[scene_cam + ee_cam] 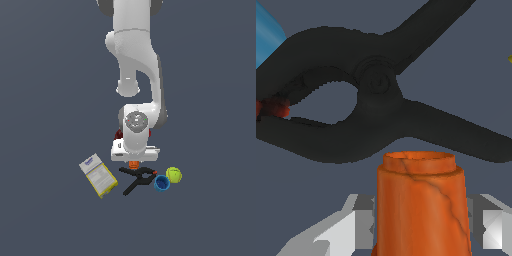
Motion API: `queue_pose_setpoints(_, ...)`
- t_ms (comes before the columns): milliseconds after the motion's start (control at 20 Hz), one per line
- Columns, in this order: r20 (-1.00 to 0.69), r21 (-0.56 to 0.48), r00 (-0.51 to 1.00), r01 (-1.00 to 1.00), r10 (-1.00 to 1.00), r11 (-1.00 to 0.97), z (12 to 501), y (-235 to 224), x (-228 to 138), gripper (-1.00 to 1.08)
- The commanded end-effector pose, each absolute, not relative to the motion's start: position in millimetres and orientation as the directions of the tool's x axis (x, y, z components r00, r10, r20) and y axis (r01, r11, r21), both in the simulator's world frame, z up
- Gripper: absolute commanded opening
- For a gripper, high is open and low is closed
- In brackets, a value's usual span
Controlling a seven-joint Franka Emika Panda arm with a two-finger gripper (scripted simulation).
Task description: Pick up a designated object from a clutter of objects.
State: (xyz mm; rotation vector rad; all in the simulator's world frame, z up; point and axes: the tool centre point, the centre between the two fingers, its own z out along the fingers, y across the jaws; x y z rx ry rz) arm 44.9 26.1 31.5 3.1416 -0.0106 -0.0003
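Panda gripper (421, 227) straddled the orange cup (421, 205), fingers (343, 232) apart on both sides, contact unclear | cup lay on its side just beside the black clamp (376, 100), under the wrist | likely light, rigid, glossy and slippery; tapered wall, best pinched mid-body.

A plain dark grey-blue floor (45, 75) fills the scene, flat and unmarked throughout.
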Motion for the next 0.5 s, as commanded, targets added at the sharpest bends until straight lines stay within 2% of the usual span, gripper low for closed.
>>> queue_pose_setpoints(0, 0.0, 0.0, 1.0, -0.007, -0.007, -1.0, 33, 25, 45, -1.0)
queue_pose_setpoints(450, 0.0, 0.0, 1.0, -0.007, -0.007, -1.0, 63, 11, 36, -1.0)
